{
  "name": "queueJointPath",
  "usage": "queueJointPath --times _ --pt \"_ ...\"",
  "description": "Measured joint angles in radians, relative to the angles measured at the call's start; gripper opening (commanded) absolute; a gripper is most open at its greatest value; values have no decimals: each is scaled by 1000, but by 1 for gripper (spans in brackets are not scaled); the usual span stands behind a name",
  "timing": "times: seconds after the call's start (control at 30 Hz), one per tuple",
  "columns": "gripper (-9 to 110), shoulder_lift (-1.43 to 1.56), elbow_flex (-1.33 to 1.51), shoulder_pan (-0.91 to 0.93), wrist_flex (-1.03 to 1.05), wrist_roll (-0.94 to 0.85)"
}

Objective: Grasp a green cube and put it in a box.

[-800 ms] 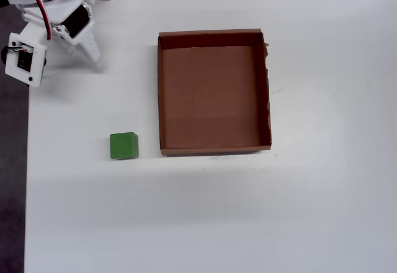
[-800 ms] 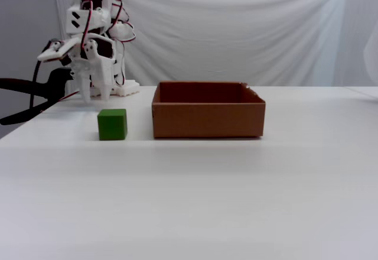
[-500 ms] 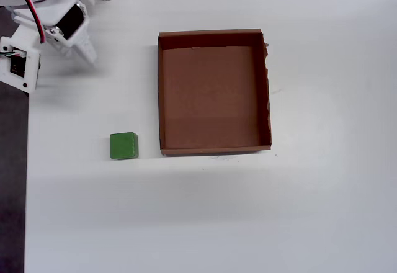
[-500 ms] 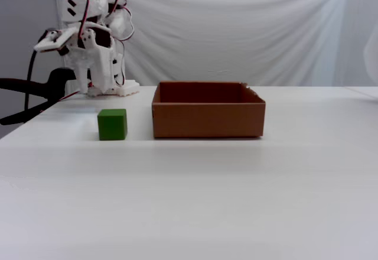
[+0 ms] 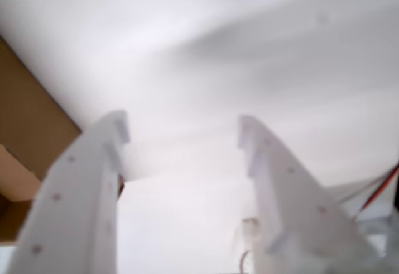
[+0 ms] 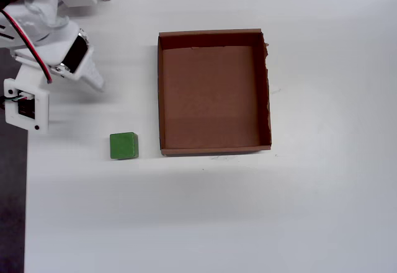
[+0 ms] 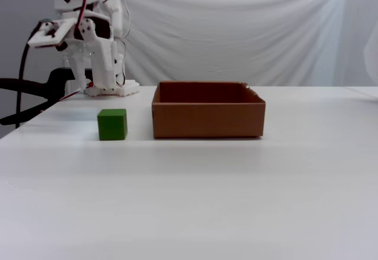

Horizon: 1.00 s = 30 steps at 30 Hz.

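Swinging out from the far-left corner, the white arm now carries its hand (image 6: 93,82) farther over the counter (image 6: 198,217) than half a second ago in the overhead view, closer to the green cube (image 6: 124,146), while the cube and the box (image 6: 160,93) sit where they were.

Nearest the fixed camera lies bare white counter. Beyond it the green cube rests flat on the surface, just left of the box's near-left corner in the fixed view, close to the cardboard wall but apart from it. The box stands empty, its ragged edge on the right side in the overhead view.

Farther back, the hand hangs above the counter, well clear of it, with the arm's base behind. The wrist view shows its two white fingers (image 5: 93,180) spread wide with only counter between them; it grips nothing. A sliver of green shows at the top-left corner of that view and brown cardboard at the left edge.

The coming move likely turns on one relation: in the overhead view the cube lies below and slightly right of the hand, that is, toward the near edge, a short reach away and lower. The hand probably must travel forward and descend to straddle it. The cube is square-topped, so no long axis governs the approach.
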Motion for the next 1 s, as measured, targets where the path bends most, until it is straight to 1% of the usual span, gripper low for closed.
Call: queueJointPath --times 0.1,0.2,0.3,0.63,1.0 --pt "23 -74 -94 -28 12 -20" --pt "23 -127 -173 -41 23 -81" --pt "23 -161 -213 -46 -15 -123" --pt "23 -311 -305 -72 -137 -141" --pt "23 -428 -336 -117 -183 -144"
